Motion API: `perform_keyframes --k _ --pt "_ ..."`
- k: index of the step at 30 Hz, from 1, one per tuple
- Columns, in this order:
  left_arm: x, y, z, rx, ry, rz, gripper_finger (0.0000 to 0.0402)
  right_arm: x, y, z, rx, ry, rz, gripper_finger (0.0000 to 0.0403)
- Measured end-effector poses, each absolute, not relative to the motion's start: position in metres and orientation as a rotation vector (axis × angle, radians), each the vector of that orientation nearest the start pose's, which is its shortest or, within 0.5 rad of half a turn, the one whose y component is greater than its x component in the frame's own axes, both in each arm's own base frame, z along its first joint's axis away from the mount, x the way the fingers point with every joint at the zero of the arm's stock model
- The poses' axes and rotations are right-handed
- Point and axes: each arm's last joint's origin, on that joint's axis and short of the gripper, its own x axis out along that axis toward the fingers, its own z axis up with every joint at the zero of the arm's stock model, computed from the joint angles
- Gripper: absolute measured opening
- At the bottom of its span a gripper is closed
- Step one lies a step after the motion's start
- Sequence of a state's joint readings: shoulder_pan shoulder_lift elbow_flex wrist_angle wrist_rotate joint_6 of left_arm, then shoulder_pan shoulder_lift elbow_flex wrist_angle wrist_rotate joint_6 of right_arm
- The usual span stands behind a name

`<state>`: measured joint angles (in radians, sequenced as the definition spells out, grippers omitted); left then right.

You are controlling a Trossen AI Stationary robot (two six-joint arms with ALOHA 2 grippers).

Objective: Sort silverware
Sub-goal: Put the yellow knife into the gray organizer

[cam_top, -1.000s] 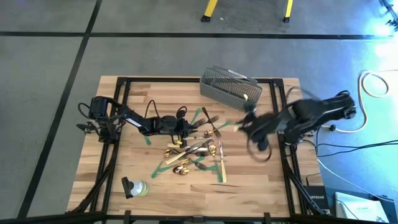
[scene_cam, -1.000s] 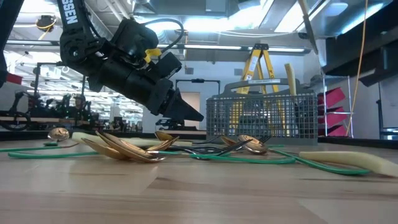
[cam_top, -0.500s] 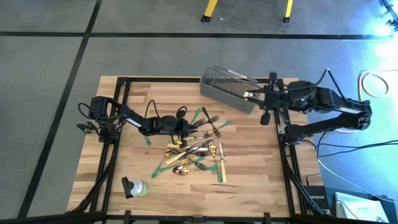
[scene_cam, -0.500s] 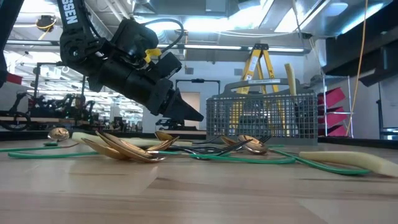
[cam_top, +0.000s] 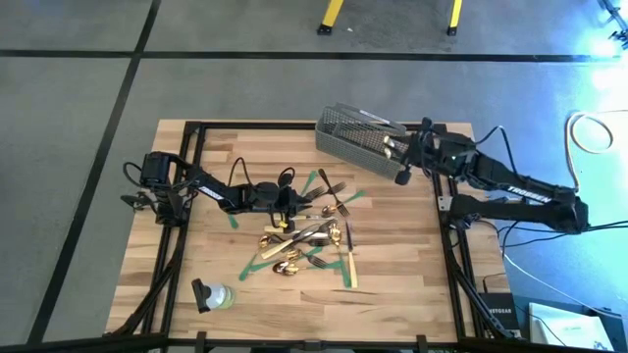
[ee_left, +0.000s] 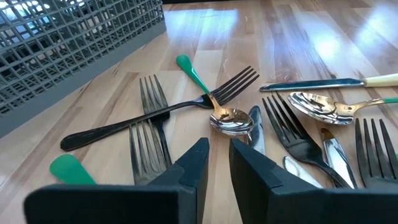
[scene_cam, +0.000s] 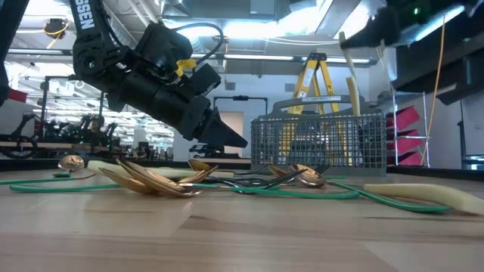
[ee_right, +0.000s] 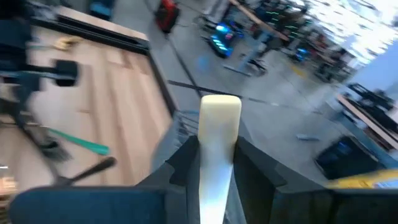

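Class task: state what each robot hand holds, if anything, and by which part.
Right hand: a knife, gripped by its cream handle. Left hand: nothing.

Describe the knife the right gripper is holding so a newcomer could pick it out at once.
Start at the grey wire mesh basket at the table's far edge. Just beside its right end hangs the right gripper, shut on a cream-handled knife. It is the only piece of cutlery held by a gripper; every other piece is in the basket or in the pile at mid-table by the left gripper.
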<state>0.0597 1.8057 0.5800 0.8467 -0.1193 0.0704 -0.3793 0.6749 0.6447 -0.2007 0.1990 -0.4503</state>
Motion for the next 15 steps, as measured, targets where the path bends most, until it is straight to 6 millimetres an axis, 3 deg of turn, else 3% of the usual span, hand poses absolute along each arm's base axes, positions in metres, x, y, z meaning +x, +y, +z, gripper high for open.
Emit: perform_keyframes --k 15 --pt "0.310 0.022 0.114 0.086 0.386 0.162 0.0049 0.133 -0.082 0.241 -0.240 0.249 -0.617 0.0067"
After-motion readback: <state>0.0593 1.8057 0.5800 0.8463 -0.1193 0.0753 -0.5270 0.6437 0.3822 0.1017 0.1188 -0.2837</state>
